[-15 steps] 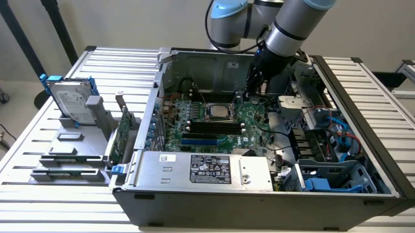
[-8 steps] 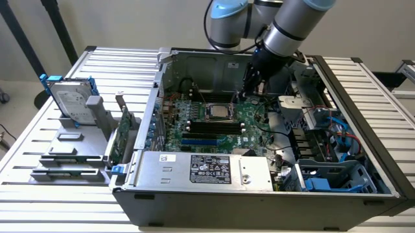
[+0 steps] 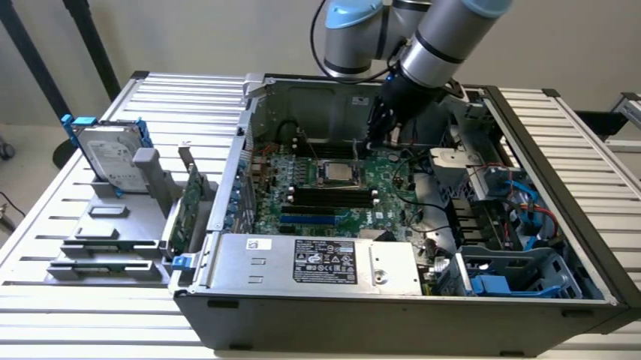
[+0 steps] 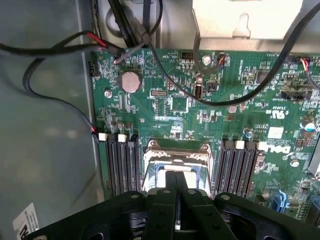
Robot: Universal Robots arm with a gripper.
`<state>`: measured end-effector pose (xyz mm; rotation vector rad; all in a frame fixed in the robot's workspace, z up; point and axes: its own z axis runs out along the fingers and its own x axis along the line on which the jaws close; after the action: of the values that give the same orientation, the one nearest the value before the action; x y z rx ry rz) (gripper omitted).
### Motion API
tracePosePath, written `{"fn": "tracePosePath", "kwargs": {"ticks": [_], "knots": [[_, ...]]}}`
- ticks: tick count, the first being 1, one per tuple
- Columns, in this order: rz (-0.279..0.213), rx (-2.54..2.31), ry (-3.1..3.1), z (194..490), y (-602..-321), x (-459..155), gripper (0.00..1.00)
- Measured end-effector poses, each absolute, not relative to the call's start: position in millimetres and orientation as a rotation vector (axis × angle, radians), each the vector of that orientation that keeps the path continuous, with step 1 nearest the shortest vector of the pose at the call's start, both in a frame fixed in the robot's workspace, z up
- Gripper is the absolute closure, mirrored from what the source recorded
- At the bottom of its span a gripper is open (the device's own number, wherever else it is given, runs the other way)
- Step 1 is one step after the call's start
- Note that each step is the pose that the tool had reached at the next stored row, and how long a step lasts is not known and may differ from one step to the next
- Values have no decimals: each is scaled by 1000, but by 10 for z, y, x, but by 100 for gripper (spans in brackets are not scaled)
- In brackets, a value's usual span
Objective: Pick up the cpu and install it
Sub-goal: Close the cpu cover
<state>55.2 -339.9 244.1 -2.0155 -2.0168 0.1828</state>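
Hand [image 4: 176, 175] closed, cpu [image 3: 337, 174] near — just below

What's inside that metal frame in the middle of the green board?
A silver-grey square, seemingly the cpu, lies inside it. The shut gripper hides part of it in the wrist view; whatever lies beneath is covered.

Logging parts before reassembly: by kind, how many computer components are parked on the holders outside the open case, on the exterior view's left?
Hard drive in blue brackets: 1
Green expansion card: 1
Total: 2
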Motion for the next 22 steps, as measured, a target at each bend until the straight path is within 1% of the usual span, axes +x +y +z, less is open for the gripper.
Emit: {"fn": "tracePosePath", "kwargs": {"ticks": [3,14,22], "knots": [[194,-2008,-2013,2434,-3399,496,89],[207,-1998,-2007,2398,-3399,216,89],[212,-1995,-2004,2283,-3431,14,89]]}}
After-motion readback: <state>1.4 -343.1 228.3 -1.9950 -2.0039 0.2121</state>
